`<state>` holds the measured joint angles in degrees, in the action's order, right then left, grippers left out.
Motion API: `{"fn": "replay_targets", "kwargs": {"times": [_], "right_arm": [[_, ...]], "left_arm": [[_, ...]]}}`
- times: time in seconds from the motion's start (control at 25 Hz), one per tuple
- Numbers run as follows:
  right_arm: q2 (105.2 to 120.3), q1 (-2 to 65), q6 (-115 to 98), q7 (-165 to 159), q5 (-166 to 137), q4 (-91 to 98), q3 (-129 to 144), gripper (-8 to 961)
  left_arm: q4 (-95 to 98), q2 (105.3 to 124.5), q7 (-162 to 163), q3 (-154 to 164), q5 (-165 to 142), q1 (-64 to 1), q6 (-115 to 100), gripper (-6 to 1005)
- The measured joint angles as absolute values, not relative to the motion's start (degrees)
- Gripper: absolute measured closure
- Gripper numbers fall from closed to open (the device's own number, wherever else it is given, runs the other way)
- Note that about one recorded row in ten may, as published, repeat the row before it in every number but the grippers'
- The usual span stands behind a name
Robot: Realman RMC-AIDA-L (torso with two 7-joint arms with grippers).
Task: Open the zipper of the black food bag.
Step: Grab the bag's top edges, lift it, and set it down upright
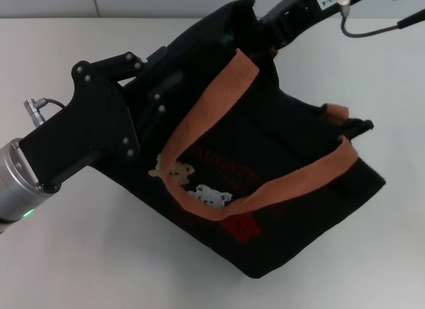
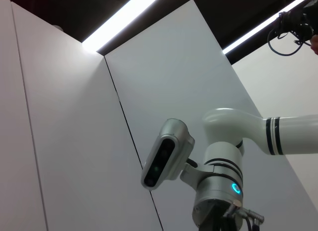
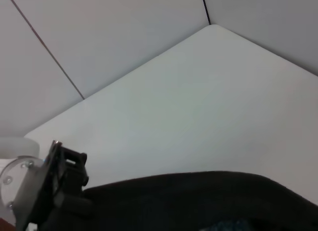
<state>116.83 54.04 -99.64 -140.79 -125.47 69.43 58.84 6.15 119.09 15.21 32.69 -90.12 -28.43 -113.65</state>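
The black food bag (image 1: 292, 209) is tilted above the white table, one orange-brown handle (image 1: 212, 103) hanging loose over the front. Cream bear patches (image 1: 174, 168) and red print (image 1: 242, 226) show on its front. My left gripper (image 1: 156, 90) reaches in from the lower left and meets the bag's left upper end. From the top right, my right gripper (image 1: 265, 26) comes down onto the bag's far upper corner. I cannot make out the zipper against the black fabric. The right wrist view shows a strip of the black food bag (image 3: 198, 201).
The white table (image 1: 80, 256) spreads around the bag, with a pale wall behind. The left wrist view points up at my right arm (image 2: 166, 159) and wall panels. The left arm's black mount (image 3: 54, 186) shows in the right wrist view.
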Motion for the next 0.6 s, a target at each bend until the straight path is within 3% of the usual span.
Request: {"fn": "replay_targets", "kwargs": {"times": [0.44,0.6], "right_arm": [[116.21,53.0,-102.7,-141.3,-123.8,69.4,53.4,898],[114.24,51.9,-102.7,-141.5,-118.3,67.1,49.9,837]], "left_arm": [[6.1,119.09,15.0,32.5,-90.0,-28.5,-113.7,805],[6.3,119.09,15.0,32.6,-90.0,-28.6,-113.7,805]]}}
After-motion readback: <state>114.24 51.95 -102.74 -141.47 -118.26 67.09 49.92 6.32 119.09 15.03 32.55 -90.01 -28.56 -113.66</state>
